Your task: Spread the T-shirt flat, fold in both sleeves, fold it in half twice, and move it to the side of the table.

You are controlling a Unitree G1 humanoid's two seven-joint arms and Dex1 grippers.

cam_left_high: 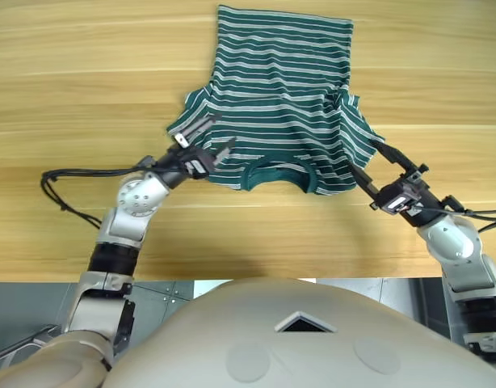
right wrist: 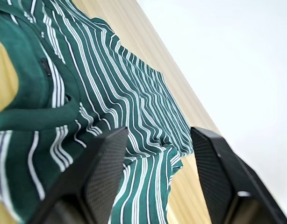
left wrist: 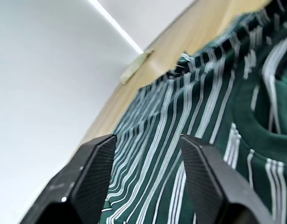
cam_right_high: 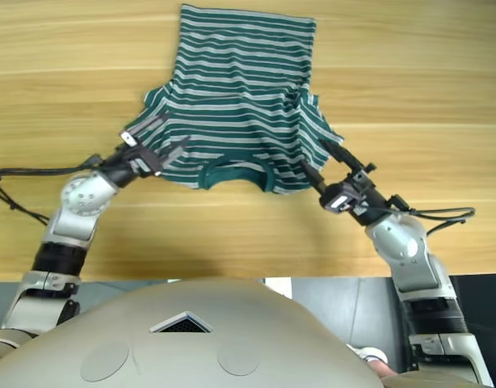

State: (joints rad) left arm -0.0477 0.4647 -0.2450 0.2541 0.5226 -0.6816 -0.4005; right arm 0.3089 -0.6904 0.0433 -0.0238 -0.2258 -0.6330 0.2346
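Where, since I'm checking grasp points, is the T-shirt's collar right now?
In the left eye view, the collar sits at the near edge of the T-shirt, facing the robot, between the open left gripper and open right gripper.

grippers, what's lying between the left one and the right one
The T-shirt's near edge, with its dark green collar, spans between the left gripper and right gripper, as the left eye view shows.
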